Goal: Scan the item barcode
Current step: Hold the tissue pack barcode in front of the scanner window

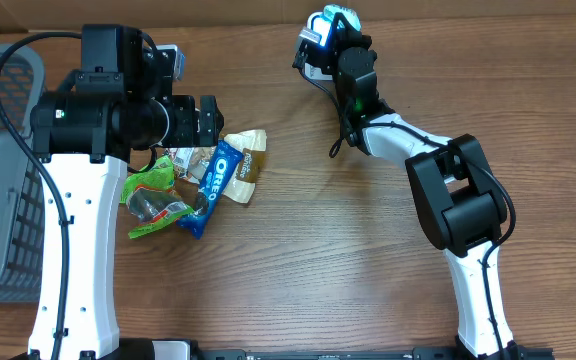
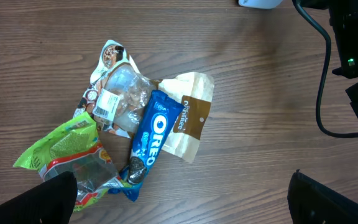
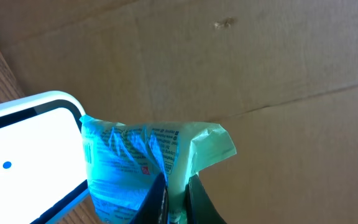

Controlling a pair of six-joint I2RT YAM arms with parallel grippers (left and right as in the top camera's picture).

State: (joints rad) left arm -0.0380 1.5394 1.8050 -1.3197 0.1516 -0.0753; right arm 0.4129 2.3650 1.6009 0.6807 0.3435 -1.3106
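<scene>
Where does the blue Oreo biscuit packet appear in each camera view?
Overhead: the blue Oreo biscuit packet lies diagonally, left of centre.
Left wrist: near the centre of the picture, also diagonal.
Right wrist: not in it.
Shared landmark: the cream-and-brown packet lies against its right side in both the overhead and left wrist views.

White links [image 1: 78, 230], black joints [image 1: 463, 200], black cables [image 2: 319, 87]
</scene>
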